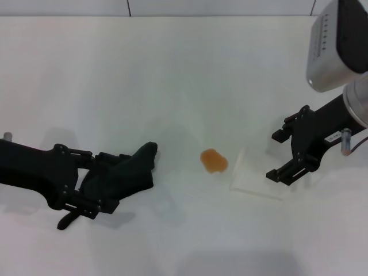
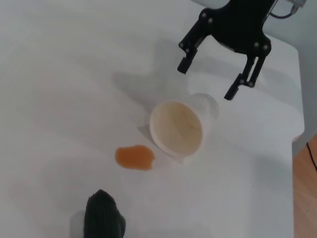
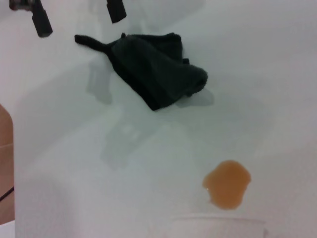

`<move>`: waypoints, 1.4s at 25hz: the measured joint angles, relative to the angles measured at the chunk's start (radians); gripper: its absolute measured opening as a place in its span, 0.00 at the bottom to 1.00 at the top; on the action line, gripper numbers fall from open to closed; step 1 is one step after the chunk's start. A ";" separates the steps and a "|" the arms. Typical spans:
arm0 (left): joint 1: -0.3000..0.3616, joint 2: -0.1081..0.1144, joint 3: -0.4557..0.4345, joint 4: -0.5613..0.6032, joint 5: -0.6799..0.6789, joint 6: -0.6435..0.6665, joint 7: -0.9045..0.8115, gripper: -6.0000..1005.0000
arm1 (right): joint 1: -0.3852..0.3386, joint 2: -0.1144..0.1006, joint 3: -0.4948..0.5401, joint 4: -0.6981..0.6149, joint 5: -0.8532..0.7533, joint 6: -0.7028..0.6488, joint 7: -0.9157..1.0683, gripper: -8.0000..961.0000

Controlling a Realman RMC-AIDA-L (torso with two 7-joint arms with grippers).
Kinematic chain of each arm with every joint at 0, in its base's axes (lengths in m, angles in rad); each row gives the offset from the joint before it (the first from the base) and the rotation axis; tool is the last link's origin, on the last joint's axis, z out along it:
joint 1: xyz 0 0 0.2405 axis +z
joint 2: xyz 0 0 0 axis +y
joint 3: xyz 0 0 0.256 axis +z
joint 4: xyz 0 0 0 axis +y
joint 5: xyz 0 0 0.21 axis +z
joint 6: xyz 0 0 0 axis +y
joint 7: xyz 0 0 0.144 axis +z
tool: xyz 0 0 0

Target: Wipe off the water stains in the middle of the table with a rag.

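Note:
The water stains (image 1: 214, 161) are one small orange-brown blot in the middle of the white table (image 1: 172, 69), also seen in the left wrist view (image 2: 134, 157) and the right wrist view (image 3: 227, 183). To the blot's left lies the crumpled black rag (image 1: 129, 172) (image 3: 153, 69) (image 2: 103, 215). My left gripper (image 1: 115, 183) is open at the rag's left end, its fingers spread on either side of the cloth. In the right wrist view its fingertips (image 3: 42, 25) stand clear of the rag. My right gripper (image 1: 275, 156) (image 2: 207, 79) hangs open to the right of the blot.
A translucent white cup (image 1: 253, 178) (image 2: 178, 129) lies on its side just right of the blot, mouth toward it, under my right gripper. The table's right edge (image 2: 297, 99) shows in the left wrist view.

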 joint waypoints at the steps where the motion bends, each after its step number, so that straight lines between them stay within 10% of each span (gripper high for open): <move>1: 0.000 0.000 0.000 0.000 0.000 0.000 0.001 0.88 | 0.002 0.001 -0.008 0.001 -0.004 0.002 0.005 0.85; 35: 0.005 -0.003 0.000 -0.003 0.000 0.000 0.008 0.88 | -0.013 0.007 -0.142 0.112 0.000 0.185 0.025 0.84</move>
